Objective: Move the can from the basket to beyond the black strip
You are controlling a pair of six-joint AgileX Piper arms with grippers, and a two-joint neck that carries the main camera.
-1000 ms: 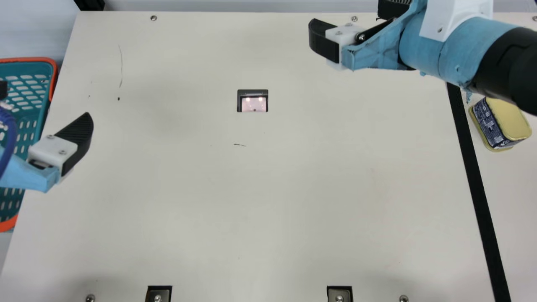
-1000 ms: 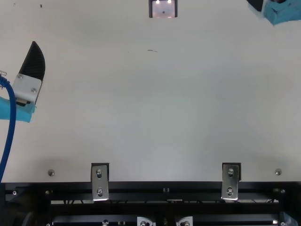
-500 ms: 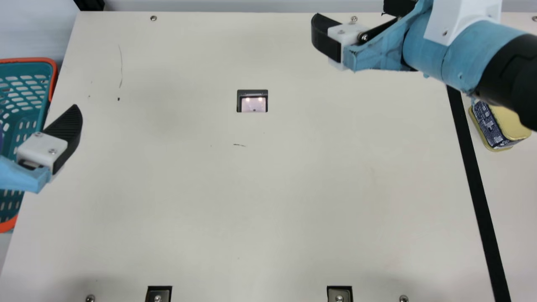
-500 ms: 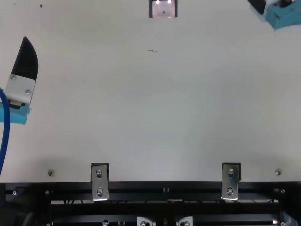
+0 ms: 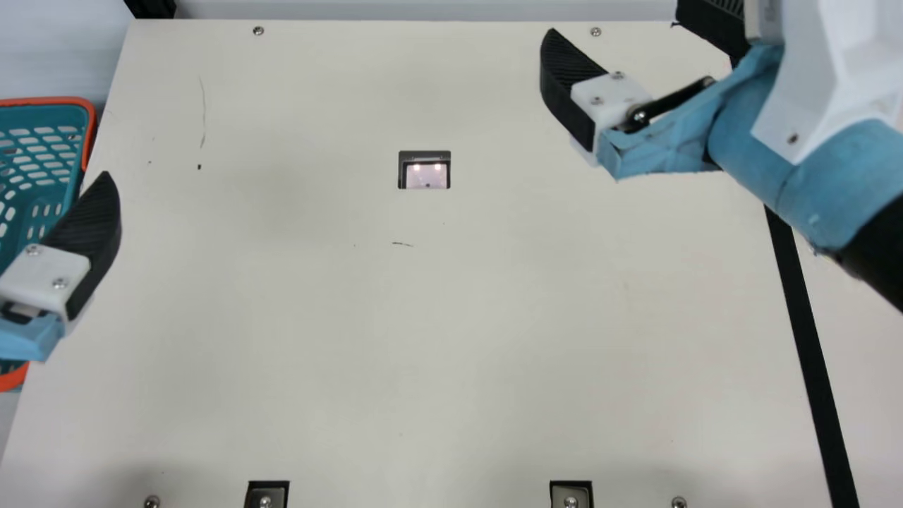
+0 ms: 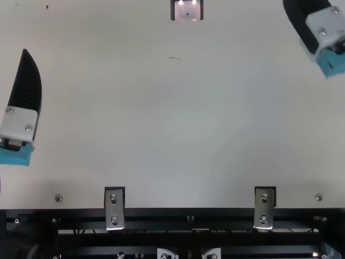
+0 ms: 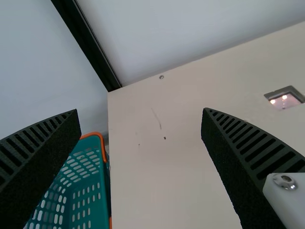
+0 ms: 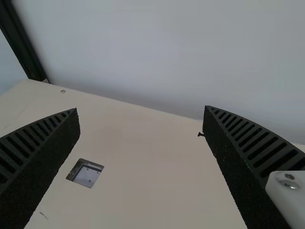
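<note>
1. The worktop [image 5: 458, 339] is flanked, at its left edge, by the basket [image 5: 42, 102].
2. Its right side is crossed by the black strip [image 5: 798, 310].
3. Left gripper [image 7: 140, 111] and right gripper [image 8: 142, 110] are spread, nothing grasped.
4. The can's place is just right of the black strip, hidden by the right arm. Probably light, stiff and slick, it is best pinched squarely across opposite sides.

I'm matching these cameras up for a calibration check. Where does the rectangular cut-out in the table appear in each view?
Main view: the cut-out is in the upper half, just left of centre.
Top view: at the top edge, just right of centre.
Left wrist view: at the right edge, slightly above mid-height.
Right wrist view: left of centre, in the lower half.
Shared landmark: the cream table around it.
</note>
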